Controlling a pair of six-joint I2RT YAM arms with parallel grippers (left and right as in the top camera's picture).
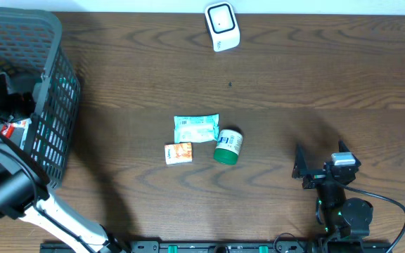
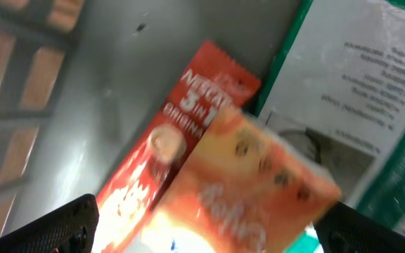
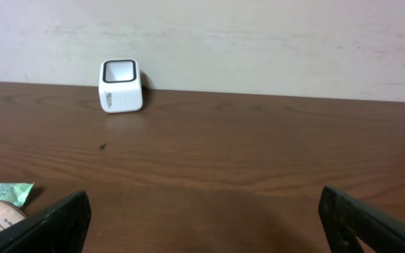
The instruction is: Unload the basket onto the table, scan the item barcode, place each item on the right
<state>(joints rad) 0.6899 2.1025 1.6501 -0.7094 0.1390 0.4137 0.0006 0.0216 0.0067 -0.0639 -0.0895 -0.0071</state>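
Pick-up stage. Left claw (image 2: 213,228) is down inside the basket (image 1: 55,105), jaws spread wide and released, astride an orange packet (image 2: 245,176) that lies over a red coffee sachet (image 2: 188,105); nothing gripped yet. Right claw (image 3: 213,221) likewise released, well above the counter (image 1: 294,84), facing the scanner (image 1: 222,27) at the far edge. Next move, as judged: close on the packet, lift it clear of the basket wall, turn its barcode toward the scanner.

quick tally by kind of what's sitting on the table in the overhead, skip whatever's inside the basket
teal packet: 1
orange box: 1
green-lidded jar: 1
white scanner: 1
grey basket: 1
Total: 5
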